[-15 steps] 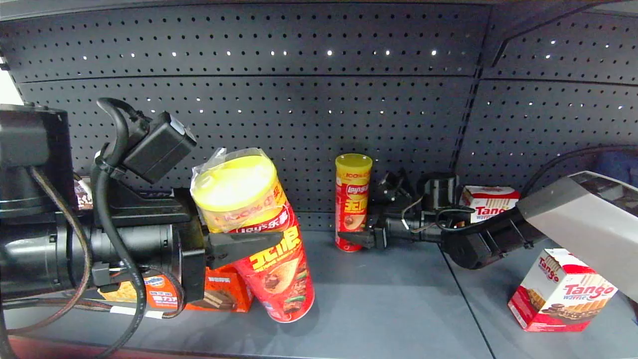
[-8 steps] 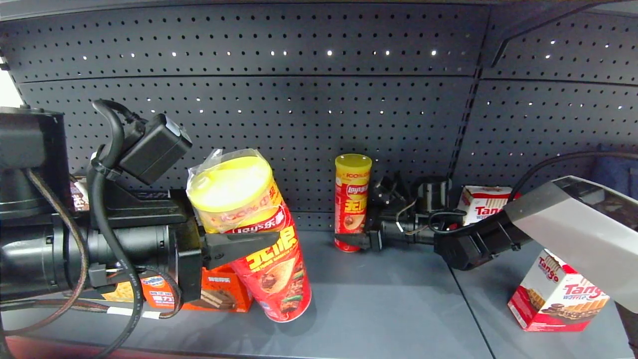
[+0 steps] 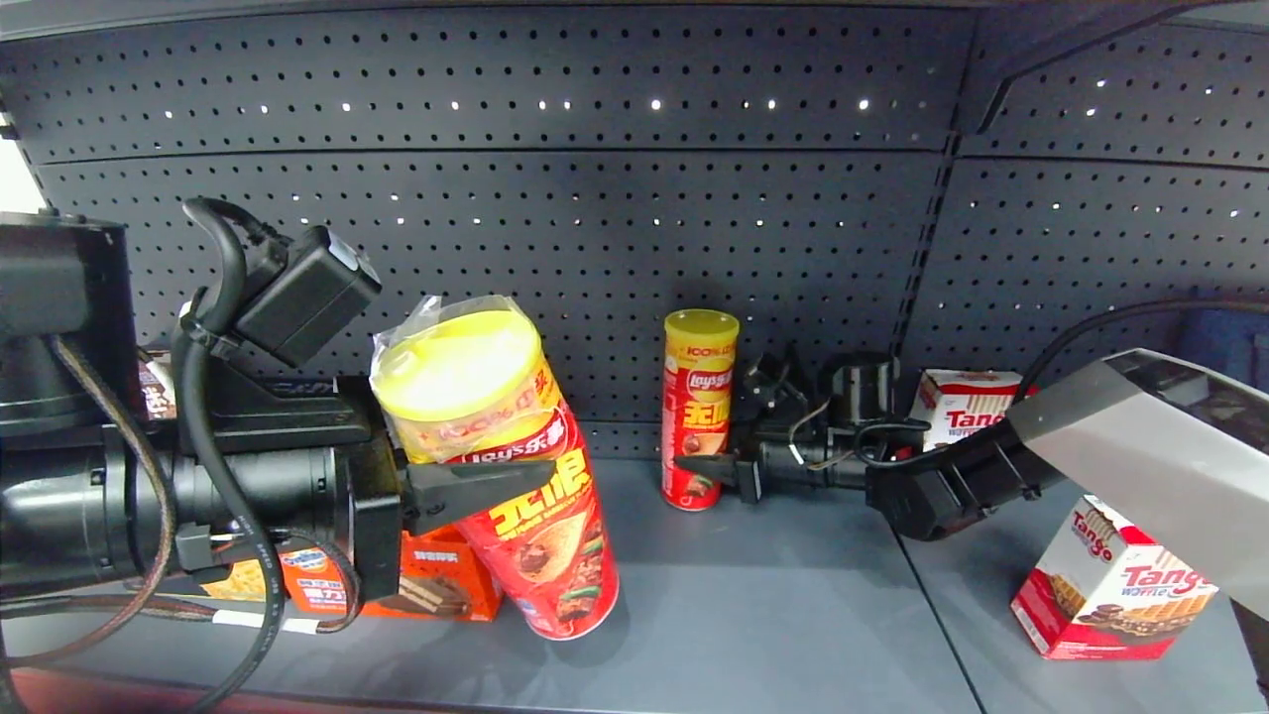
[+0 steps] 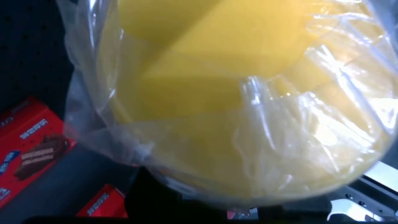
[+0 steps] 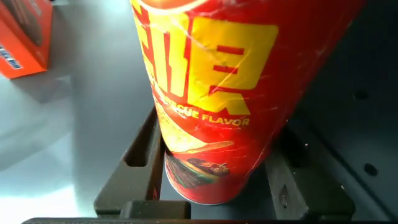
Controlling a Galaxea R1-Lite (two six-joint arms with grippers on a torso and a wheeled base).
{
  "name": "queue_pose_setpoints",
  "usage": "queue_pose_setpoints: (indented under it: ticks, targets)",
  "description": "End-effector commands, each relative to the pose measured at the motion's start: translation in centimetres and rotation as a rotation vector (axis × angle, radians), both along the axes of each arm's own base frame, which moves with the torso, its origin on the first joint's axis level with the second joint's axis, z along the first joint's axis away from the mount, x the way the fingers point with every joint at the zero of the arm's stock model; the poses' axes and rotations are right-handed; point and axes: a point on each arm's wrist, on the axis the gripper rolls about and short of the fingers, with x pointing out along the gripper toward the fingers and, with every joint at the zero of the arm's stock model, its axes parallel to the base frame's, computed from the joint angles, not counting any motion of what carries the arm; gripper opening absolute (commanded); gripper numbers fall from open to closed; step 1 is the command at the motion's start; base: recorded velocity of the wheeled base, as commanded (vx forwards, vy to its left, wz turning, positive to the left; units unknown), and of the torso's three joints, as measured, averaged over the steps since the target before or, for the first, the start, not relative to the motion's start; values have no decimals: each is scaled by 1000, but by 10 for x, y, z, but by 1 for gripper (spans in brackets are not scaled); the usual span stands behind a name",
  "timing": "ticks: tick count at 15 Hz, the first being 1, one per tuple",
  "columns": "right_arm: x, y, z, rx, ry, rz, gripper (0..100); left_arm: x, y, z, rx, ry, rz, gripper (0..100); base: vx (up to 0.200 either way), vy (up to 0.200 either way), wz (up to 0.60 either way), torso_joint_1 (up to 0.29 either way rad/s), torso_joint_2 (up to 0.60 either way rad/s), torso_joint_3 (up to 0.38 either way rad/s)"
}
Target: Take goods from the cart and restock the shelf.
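Observation:
A large red chips can (image 3: 535, 516) with a yellow, plastic-wrapped lid (image 4: 249, 106) leans at the front left of the shelf, its base at the shelf floor (image 3: 773, 605). My left gripper (image 3: 511, 476) is shut on its upper body. A second red chips can (image 3: 699, 407) with a yellow lid stands near the pegboard back wall. My right gripper (image 3: 702, 466) is shut on its lower part. In the right wrist view this can (image 5: 211, 106) fills the space between the two dark fingers (image 5: 140, 155).
An orange wafer box (image 3: 426, 585) lies behind the left can. One red-and-white wafer box (image 3: 1120, 590) stands front right, another (image 3: 967, 402) at the back right. The pegboard wall (image 3: 595, 218) closes the back. Open shelf floor lies between the two cans.
My right gripper has shifted the far can slightly left and nearer, toward the shelf's front edge. The left arm and its can shifted slightly, then held still.

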Motion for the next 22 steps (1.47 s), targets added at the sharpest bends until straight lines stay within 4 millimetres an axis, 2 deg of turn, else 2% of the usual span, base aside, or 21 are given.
queue_pose_setpoints:
  ticks: [1,5,12,17,22]
  targets:
    - [-17,-3,21,6,-25,-6,0,-1,0,1,-1,-2,0,0,0,0,0,0,0,0]
    - [-48,-15,38,-6,-52,-53,0,-3,2,3,-6,-12,1,0,0,0,0,0,0,0]
    - [-98,-39,42,-1,-75,-85,0,-6,3,6,-8,-19,4,0,0,0,0,0,0,0]
    - [-144,-32,38,-6,-65,-33,0,-6,3,7,-9,-21,3,0,0,0,0,0,0,0]
    - [-163,-37,37,-10,-39,-20,0,-8,4,9,-21,-14,8,0,0,0,0,0,0,0]
